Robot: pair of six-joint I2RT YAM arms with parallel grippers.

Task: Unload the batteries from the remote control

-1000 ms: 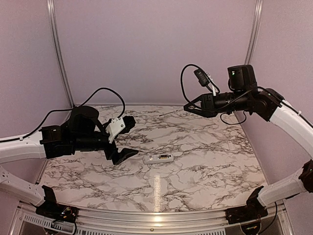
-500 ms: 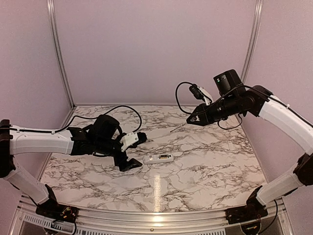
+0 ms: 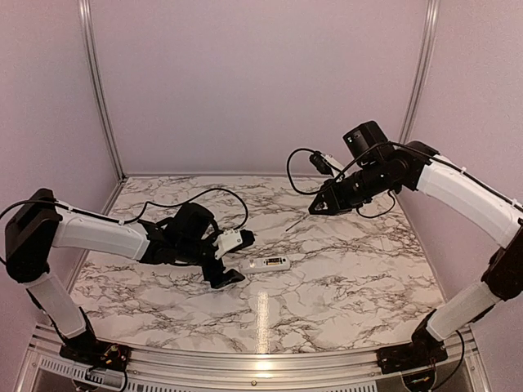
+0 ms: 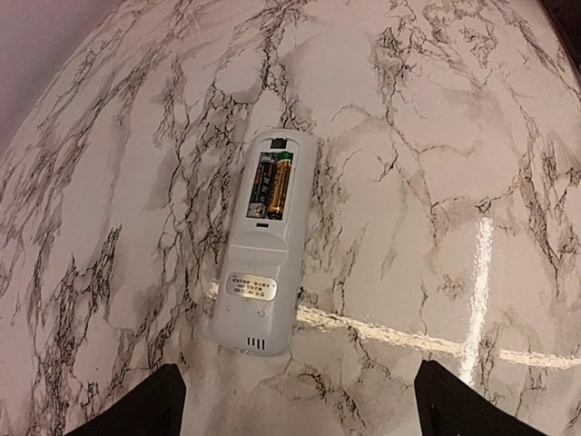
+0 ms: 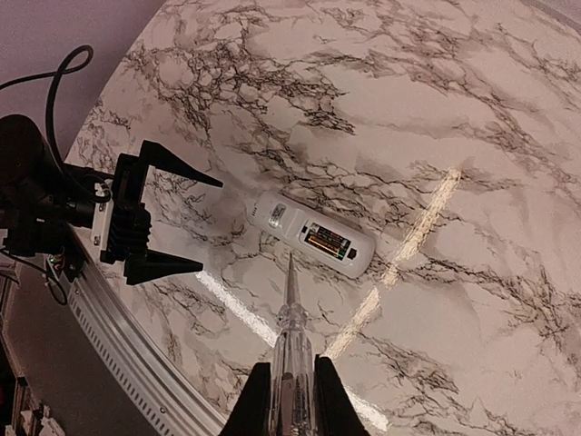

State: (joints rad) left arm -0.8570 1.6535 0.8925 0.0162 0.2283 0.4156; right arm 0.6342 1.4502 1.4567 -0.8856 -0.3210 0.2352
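Note:
The remote control (image 3: 265, 264) is a slim white bar lying back-up on the marble table. Its cover is off, and the batteries (image 4: 272, 183) show gold and dark in the bay. They also appear in the right wrist view as batteries (image 5: 329, 242) inside the remote control (image 5: 313, 234). My left gripper (image 3: 239, 259) is low over the table just left of the remote, jaws wide open and empty. In the left wrist view the remote control (image 4: 263, 263) lies ahead of the left gripper (image 4: 300, 381). My right gripper (image 5: 292, 372) is shut on a clear pen-like tool (image 5: 292, 309), whose tip points at the remote from above.
The marble table (image 3: 343, 286) is bounded by lilac walls at the back and sides and a metal rail at the near edge. Black cables trail from both wrists. The right gripper (image 3: 317, 206) hangs in the air right of and behind the remote.
The left arm has swung right and down until its open jaws are beside the remote. The right arm has come down, carrying the tool closer to the remote.

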